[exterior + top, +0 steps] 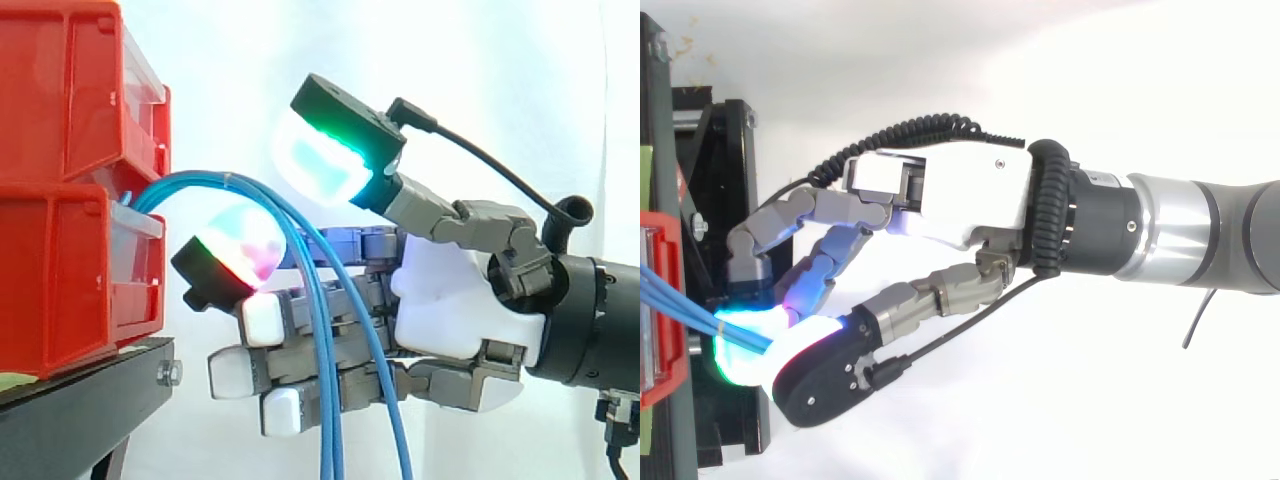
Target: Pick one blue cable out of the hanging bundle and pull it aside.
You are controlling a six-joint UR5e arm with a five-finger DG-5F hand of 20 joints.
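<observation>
Robot hand (pixel 450 300) open around blue cables (pixel 328 440), none pinched, cable ends cut off below

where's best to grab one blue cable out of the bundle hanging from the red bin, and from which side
Probably the outermost strand, on its hanging stretch below the arch: there it splays clear of the other blue cables. Come from the side away from the red bin, where the hand is, pinching across it.
</observation>
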